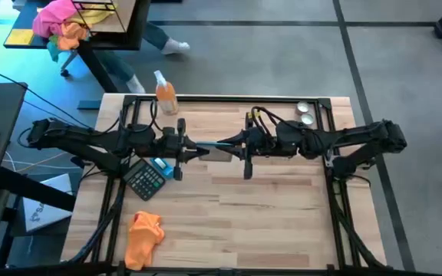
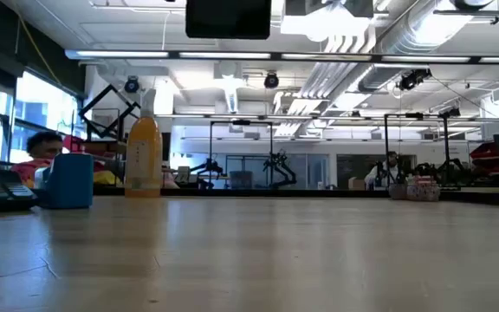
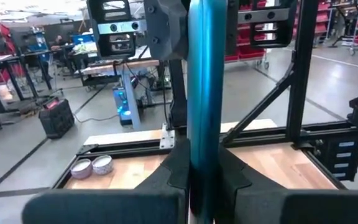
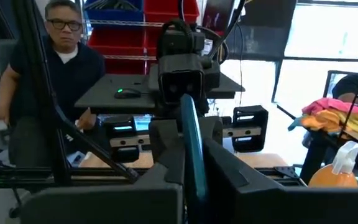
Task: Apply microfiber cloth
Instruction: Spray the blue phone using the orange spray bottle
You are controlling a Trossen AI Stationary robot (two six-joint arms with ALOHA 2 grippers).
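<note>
A pale wooden table (image 1: 267,199) is spanned by both arms, and a thin teal slab (image 1: 215,149), seemingly a phone or tablet, is clamped between the left gripper (image 1: 198,150) and right gripper (image 1: 232,146) at centre. The microfiber cloth (image 1: 143,236) lies untouched toward seven o'clock, so wiping is judged not yet begun.
</note>
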